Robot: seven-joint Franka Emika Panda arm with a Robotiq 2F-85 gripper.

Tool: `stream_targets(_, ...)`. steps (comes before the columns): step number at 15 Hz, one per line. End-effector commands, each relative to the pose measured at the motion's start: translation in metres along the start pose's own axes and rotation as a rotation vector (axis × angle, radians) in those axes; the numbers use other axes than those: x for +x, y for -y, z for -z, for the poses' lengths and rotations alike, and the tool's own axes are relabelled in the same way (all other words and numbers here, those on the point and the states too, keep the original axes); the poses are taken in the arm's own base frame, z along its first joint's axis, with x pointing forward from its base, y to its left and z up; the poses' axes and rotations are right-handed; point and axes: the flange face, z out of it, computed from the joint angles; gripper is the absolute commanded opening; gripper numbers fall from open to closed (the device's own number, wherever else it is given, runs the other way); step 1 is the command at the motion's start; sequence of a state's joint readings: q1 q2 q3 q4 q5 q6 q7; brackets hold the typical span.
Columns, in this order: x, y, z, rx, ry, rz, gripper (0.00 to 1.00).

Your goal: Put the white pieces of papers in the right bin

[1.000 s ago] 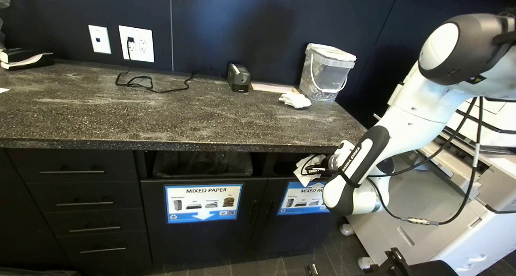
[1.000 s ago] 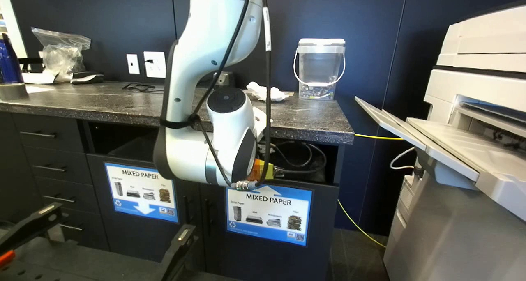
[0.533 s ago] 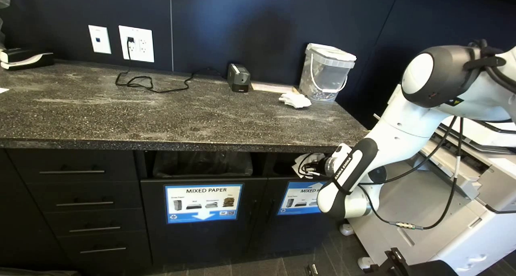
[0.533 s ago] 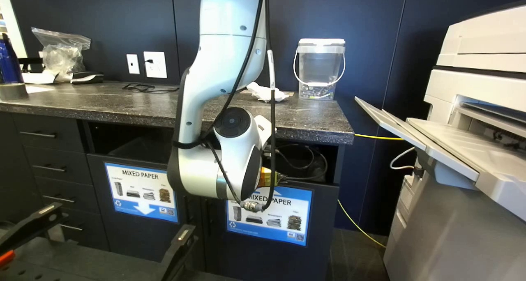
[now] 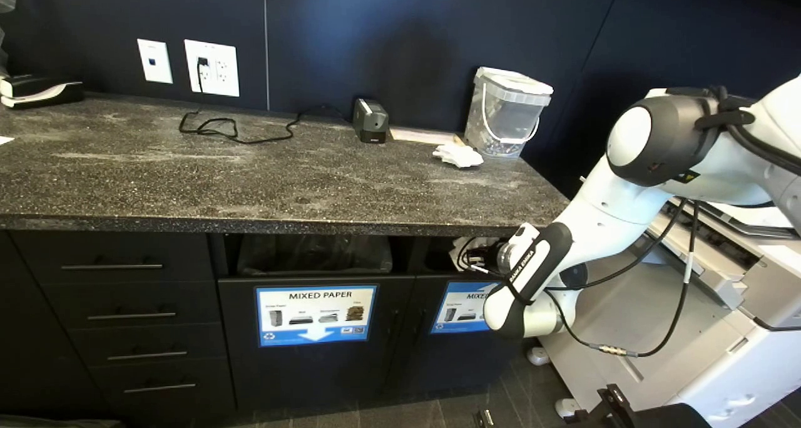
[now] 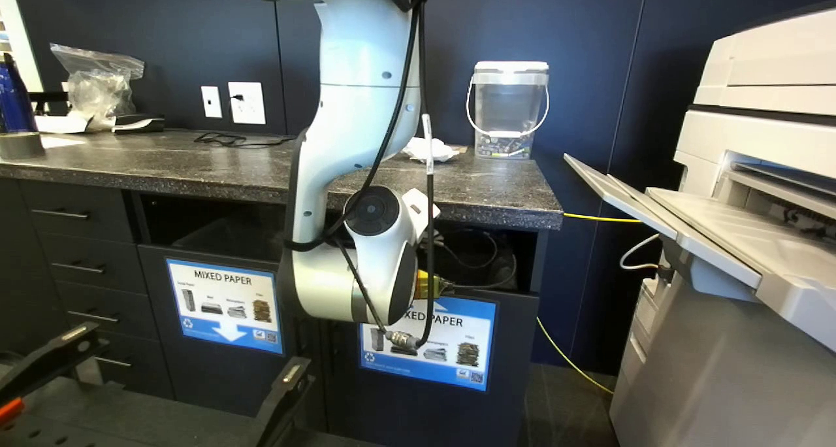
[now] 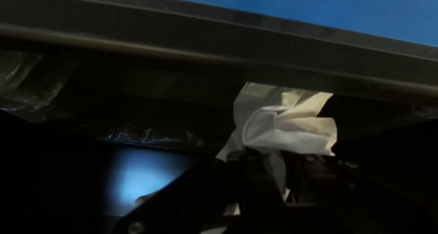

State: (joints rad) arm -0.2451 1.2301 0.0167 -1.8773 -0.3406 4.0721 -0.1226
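Versus one second ago: upper part of the white-and-black robot arm (image 5: 601, 212) sits lower in both exterior views; black two-fingered gripper (image 7: 277, 162) has gone further into the rectangular slot (image 6: 473, 241) of the dark cabinet-front bin (image 6: 424, 411). Crumpled white paper scrap (image 7: 284, 131) overlapped the top of the flat blue-and-white sign (image 6: 444, 342) then; now it shows within the slot's outline, above the sign. Arm now hides the start of "MIXED PAPER" there in an exterior view, readable before. Gripper fingers nearly together, pinching the scrap, most of it sticking out past the tips. Scrap close to slot's front edge; touching or not, can't tell.

Crumpled white paper wad (image 5: 458, 155) unmoved on dark speckled table (image 5: 250, 190), just beside clear plastic bucket with white lid (image 5: 508, 115). Dark grey box-shaped device (image 5: 371, 121) further along the wall, thin black power cord (image 5: 250, 142) past it. Twin dark bin (image 5: 313, 378) adjacent; large off-white copier (image 6: 751, 172) beyond table's end.

In the way: table edge above slot, front panel below; arm and thick black robot cable (image 6: 430, 251) hang before it, cable also crossing the wad.
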Motion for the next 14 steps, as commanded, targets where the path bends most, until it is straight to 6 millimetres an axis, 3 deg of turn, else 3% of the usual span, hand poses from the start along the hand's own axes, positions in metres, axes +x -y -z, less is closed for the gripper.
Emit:
stream_targets(1,-0.0005,-0.0005,-0.0097,0.011,-0.054,-0.003,0.19)
stream_targets(3,-0.0015,-0.0003,-0.0124,0.011,-0.055,-0.002,0.19)
stream_targets(4,-0.002,-0.0013,-0.0126,0.016,-0.038,-0.033,0.26)
stream_targets(5,-0.0029,0.0005,-0.0129,0.016,-0.042,-0.027,0.44)
stream_targets(7,-0.0016,-0.0017,-0.0102,0.017,-0.046,-0.015,0.52)
stream_targets(13,0.001,-0.0028,-0.0036,0.01,-0.029,-0.018,0.98)
stream_targets(14,0.0003,-0.0006,-0.003,0.005,-0.016,-0.018,1.0)
